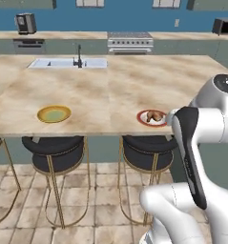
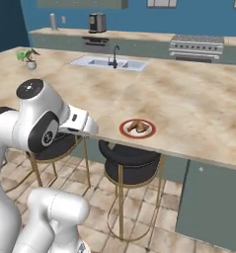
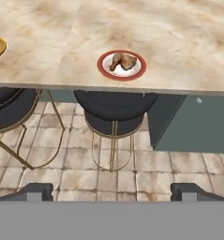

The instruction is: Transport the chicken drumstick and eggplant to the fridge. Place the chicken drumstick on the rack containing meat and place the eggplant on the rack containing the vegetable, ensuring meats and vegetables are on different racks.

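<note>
Gripper (image 3: 111,191) jaws spread wide apart, nothing between them; in the hand view the two dark fingertips (image 3: 36,191) sit at the bottom corners, well back from the counter and above the tiled floor (image 3: 132,173). Chicken drumstick (image 3: 121,61) lies on a red-rimmed white plate (image 3: 104,71) near the front edge of the marble island counter (image 3: 179,42). Same drumstick (image 1: 154,116) in the left base view sits just left of the arm's white link, plate (image 1: 144,121) partly cut off by the arm. In the right base view the drumstick (image 2: 137,126) on its plate (image 2: 124,129) is right of the arm's forearm, apart from it. Black round stool (image 3: 114,110) with gold legs stands directly under the plate's edge of the counter; a second stool (image 1: 53,150) is further left. Yellow plate (image 1: 54,114) sits on the counter well to the left of the red one, apart from it. Sink (image 1: 67,62) with dark faucet is set into the far side of the island. Stove (image 1: 130,42) and coffee machine (image 1: 25,22) are against the blue back wall. Small potted plant (image 2: 28,57) sits at the counter's far left in the right base view. Teal cabinet panel (image 3: 193,122) closes the island's side right of the stool.
</note>
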